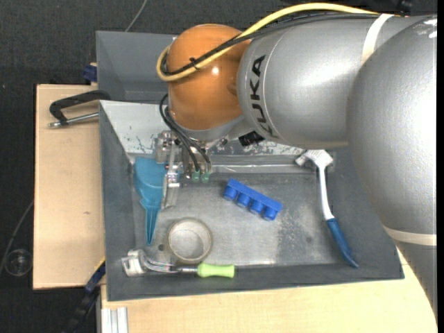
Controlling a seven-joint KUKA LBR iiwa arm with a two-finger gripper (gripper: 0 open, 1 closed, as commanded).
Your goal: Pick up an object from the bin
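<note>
My gripper (pixel 177 164) hangs under the orange wrist cover at the bin's back left, low over the floor. A light blue funnel (pixel 146 189) lies right beside it on the left, spout pointing toward the front, and seems to touch the gripper's left side. In front of the gripper lies a shiny metal ring (pixel 189 239). A dark blue ridged block (pixel 251 200) lies to the right of the gripper, apart from it. I see nothing held in the gripper.
A tool with a green handle and clear head (pixel 182 268) lies along the front wall. A white and blue hammer (pixel 327 203) lies along the right wall. The big silver arm covers the bin's back right.
</note>
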